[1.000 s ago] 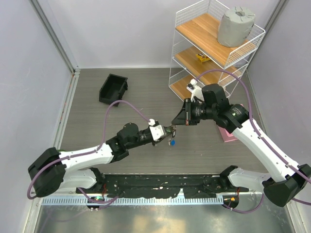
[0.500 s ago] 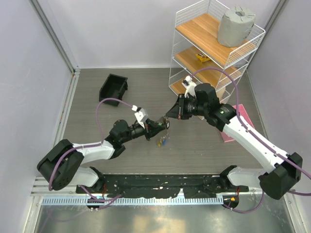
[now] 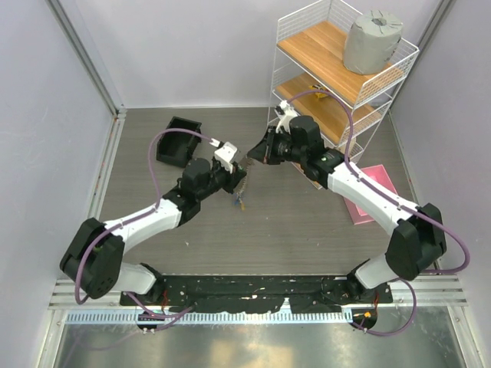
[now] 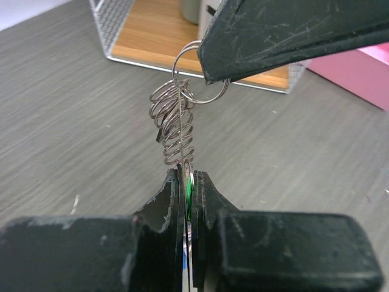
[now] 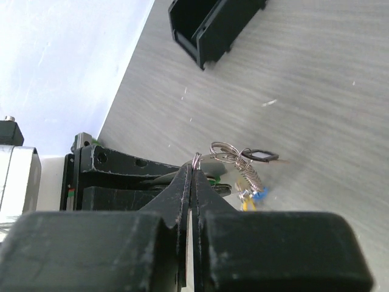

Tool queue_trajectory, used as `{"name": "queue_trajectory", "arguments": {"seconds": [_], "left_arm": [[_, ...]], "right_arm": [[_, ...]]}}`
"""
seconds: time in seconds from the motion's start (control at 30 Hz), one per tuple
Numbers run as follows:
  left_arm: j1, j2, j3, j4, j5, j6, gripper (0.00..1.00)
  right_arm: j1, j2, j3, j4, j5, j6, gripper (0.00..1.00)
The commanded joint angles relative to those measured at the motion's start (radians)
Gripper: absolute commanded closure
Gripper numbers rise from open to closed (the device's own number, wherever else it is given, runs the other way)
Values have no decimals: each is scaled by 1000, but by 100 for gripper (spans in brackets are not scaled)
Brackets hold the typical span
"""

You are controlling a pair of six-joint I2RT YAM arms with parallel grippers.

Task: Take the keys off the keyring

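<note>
In the left wrist view my left gripper (image 4: 188,177) is shut on the green key (image 4: 189,190), with a thin metal piece beside it. A coiled metal spring (image 4: 173,128) runs up from the jaws to the keyring loop (image 4: 185,82). My right gripper (image 5: 193,169) is shut on that loop (image 5: 196,159). Beyond it in the right wrist view hang the pale tag (image 5: 258,156), the blue key (image 5: 261,193) and the yellow key (image 5: 245,204). From above, the left gripper (image 3: 236,178) and right gripper (image 3: 255,156) meet tip to tip above the floor, with keys (image 3: 241,202) dangling below.
A black bin (image 3: 179,140) stands at the back left, close to the left arm. A white wire shelf unit (image 3: 337,77) with a grey roll (image 3: 372,40) on top stands behind the right arm. A pink open bin stands at right.
Both grippers have moved together toward the back left, still joined on the keyring, with the keys swinging below. Both are now shut.
</note>
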Motion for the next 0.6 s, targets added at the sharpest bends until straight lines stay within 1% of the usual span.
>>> {"name": "queue_trajectory", "arguments": {"seconds": [0.0, 0.07, 0.17, 0.2, 0.23, 0.3, 0.43, 0.57], "left_arm": [[44, 81, 87, -91, -98, 79, 98], [59, 112, 110, -88, -93, 82, 89], [75, 144, 144, -88, -92, 76, 54], [76, 149, 148, -88, -93, 75, 46], [76, 149, 153, -85, -89, 75, 42], [76, 142, 153, -80, -67, 72, 36], [76, 88, 144, -91, -35, 56, 30], [76, -1, 136, -158, -50, 23, 27]], "right_arm": [[-2, 46, 90, 128, 46, -31, 95], [-2, 63, 109, 128, 58, -39, 95], [-1, 75, 130, 119, 67, -47, 95], [-1, 78, 135, 116, 69, -50, 95], [-1, 78, 136, 110, 72, -51, 95], [-1, 75, 139, 104, 79, -60, 95], [-1, 69, 132, 93, 89, -77, 95], [-2, 64, 127, 70, 112, -91, 95]]}}
